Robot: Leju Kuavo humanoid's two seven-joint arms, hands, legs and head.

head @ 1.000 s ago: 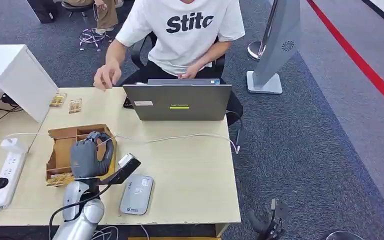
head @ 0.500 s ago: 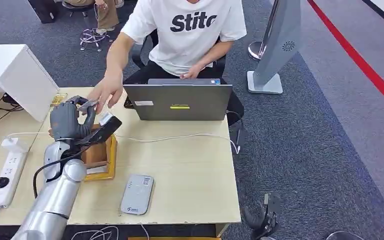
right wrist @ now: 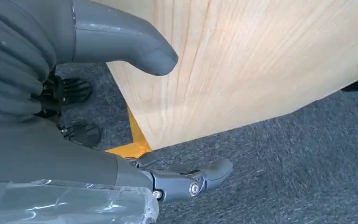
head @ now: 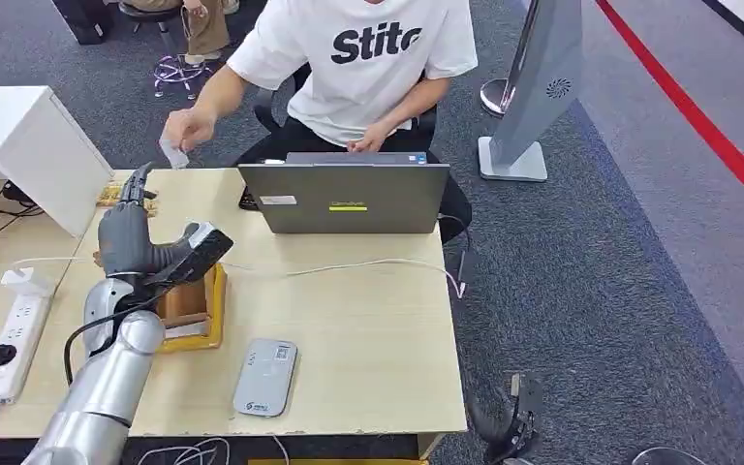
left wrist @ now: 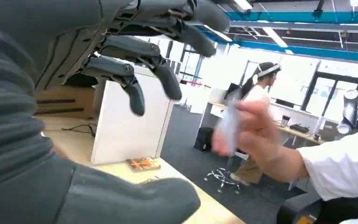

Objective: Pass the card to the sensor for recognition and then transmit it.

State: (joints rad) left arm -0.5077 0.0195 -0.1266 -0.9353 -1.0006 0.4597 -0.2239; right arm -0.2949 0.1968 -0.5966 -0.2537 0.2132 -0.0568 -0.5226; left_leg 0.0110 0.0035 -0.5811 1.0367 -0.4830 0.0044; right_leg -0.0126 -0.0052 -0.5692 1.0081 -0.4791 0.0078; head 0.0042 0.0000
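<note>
pale card (head: 173, 152) (blurred), in person's hand (head: 186, 128)

We read "Stitc" in black letters on the person's white cotton T-shirt (head: 368, 48). The small labels on the grey laptop lid (head: 349, 199) are too small for us.

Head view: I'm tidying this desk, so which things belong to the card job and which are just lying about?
Job:
card, in the person's hand
sensor
left hand, holding nothing
cardboard box
cards by the white box

Lying about:
laptop
power strip
white cable
</note>
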